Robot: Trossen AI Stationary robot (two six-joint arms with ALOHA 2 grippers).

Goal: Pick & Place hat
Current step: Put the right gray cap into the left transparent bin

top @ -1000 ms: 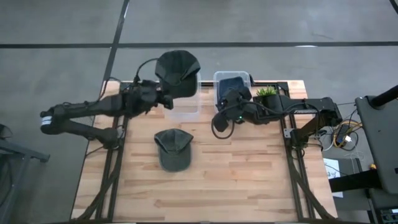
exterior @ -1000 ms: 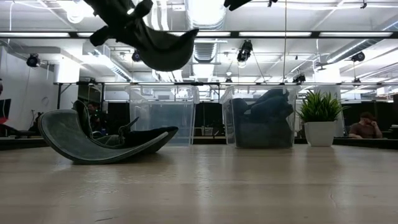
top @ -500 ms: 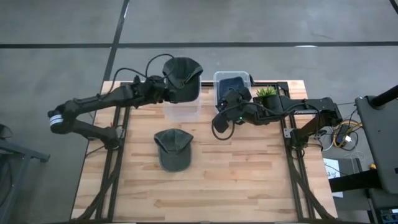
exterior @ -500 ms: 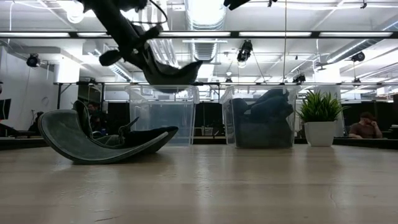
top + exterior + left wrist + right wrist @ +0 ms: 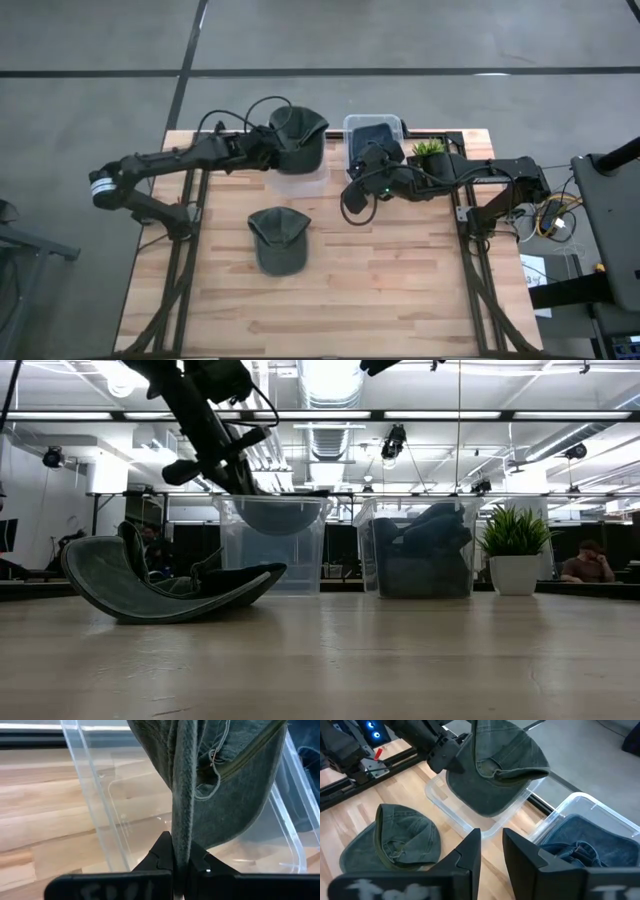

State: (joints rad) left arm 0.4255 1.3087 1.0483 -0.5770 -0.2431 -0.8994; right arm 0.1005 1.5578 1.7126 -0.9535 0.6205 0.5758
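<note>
The left gripper (image 5: 179, 862), fingers pinching the hat (image 5: 297, 138) over the clear bin (image 5: 300, 180) near the tabletop's far edge, could drape it across the rim if released off-centre.

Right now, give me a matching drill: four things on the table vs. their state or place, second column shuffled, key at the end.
Things:
1. dark green cap held by the left gripper
2. second dark green cap
3. clear plastic bin on the right
4. small green potted plant

States or places:
A. holds dark blue caps
B. lies loose on the wooden table top, in front of the bins
C. stands beside the filled bin, at the table's far right
D. hangs over the empty clear bin, partly lowered into it

Pairs: 1-D, 2-B, 3-A, 4-C
</note>
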